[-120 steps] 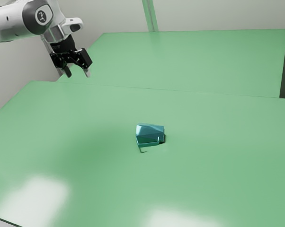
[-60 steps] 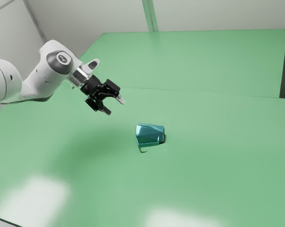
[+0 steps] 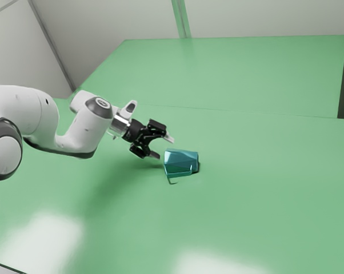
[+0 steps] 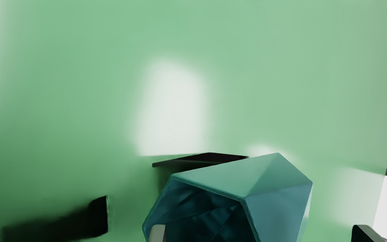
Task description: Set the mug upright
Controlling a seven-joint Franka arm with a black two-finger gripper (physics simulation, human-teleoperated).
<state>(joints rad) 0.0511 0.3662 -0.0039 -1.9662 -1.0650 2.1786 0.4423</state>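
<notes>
- Two fingers [image 3: 154, 154] of my hand [image 3: 163, 146] stand wide apart, with nothing held between them; the white arm [image 3: 83, 128] reaches in from the exterior view's left.
- Just beyond the fingertips, toward the exterior view's right, I have the teal mug [image 3: 181, 162] lying on its side on the desk [image 3: 263, 205].
- Its open mouth [image 4: 203, 215] is turned toward my hand. From the wrist camera, one fingertip overlaps that mouth and the other is off past the mug's side.
- The mug's thin handle [image 3: 171, 181] sticks out low at the mouth end, on the side nearer the exterior camera.
- Around the mug, I see the green desk with pale glare patches and a soft shadow [image 3: 112, 182] below the arm.
- Farther back is another flat green surface [image 3: 229, 74], then a grey wall [image 3: 263, 17] with a green strip [image 3: 182, 20] running up it.
</notes>
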